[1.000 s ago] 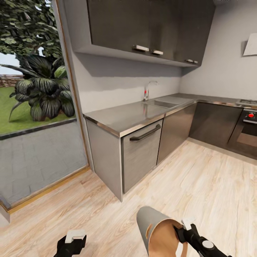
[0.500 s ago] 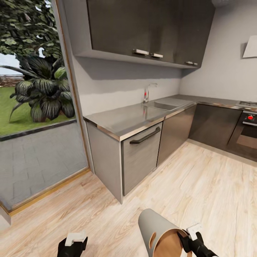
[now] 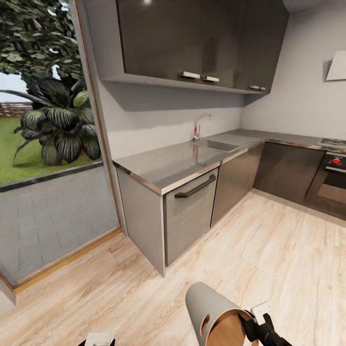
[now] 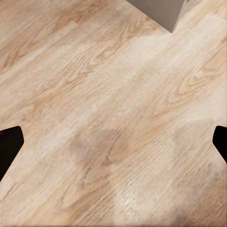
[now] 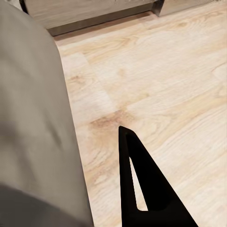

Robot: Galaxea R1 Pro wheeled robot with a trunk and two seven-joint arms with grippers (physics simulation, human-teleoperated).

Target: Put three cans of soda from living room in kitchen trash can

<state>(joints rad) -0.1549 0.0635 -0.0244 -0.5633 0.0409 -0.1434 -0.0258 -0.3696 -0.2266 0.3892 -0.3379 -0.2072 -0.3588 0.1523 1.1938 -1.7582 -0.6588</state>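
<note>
Right gripper is sitting low at the head view's bottom edge, pinching the rim of a grey bin that is lying tilted with its tan inside showing. Left gripper is hanging with fingers spread wide over bare wood floor. Kitchen counter with sink is standing ahead, with open floor running rightward; soda cans not visible.

The floor is pale wood planking with clear grain and a soft matt sheen. The countertop looks like brushed steel, dully reflective, above grey metal-fronted cabinets, while the upper cupboards are dark and glossy. The trash can has a smooth matt grey outside and a tan, wood-toned inside.
</note>
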